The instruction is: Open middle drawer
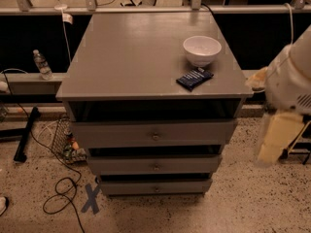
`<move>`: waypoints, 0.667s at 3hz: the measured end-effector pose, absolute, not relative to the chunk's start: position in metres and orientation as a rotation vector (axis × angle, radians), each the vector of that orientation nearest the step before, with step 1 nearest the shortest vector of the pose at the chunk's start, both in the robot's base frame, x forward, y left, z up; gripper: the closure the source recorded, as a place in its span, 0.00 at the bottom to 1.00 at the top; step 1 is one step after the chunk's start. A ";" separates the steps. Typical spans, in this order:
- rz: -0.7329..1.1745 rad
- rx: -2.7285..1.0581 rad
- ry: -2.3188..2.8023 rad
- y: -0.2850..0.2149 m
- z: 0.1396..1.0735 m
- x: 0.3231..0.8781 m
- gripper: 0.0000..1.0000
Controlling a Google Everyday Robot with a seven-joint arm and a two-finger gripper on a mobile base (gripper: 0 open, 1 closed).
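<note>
The grey cabinet [146,57] has three drawers. The middle drawer [121,165] is the second one down, with a small round metal knob [156,167] at its centre, and its front looks shut. The top drawer [112,134] is above it and the lowest drawer [126,186] is below it. My gripper [274,140] is the blurred cream-coloured piece hanging under the white arm [294,76] at the right edge. It is well to the right of the cabinet, a little above the height of the cabinet top, and touches nothing.
A white bowl [201,50] and a dark blue packet [194,78] sit on the cabinet top near its right side. Cables [60,193] and a blue tape cross [91,198] lie on the floor at left. A water bottle [42,64] stands on a ledge at left.
</note>
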State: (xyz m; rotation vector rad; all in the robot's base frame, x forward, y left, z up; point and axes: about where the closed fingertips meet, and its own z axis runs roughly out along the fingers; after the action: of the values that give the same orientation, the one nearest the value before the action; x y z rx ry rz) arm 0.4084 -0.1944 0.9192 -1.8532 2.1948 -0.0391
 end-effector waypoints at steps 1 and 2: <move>0.018 -1.910 2.196 -0.186 0.865 0.392 0.00; 0.018 -1.910 2.196 -0.186 0.865 0.392 0.00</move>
State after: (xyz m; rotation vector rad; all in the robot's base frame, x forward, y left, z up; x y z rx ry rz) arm 0.3917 -0.1855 0.8649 -1.9096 2.1957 0.0176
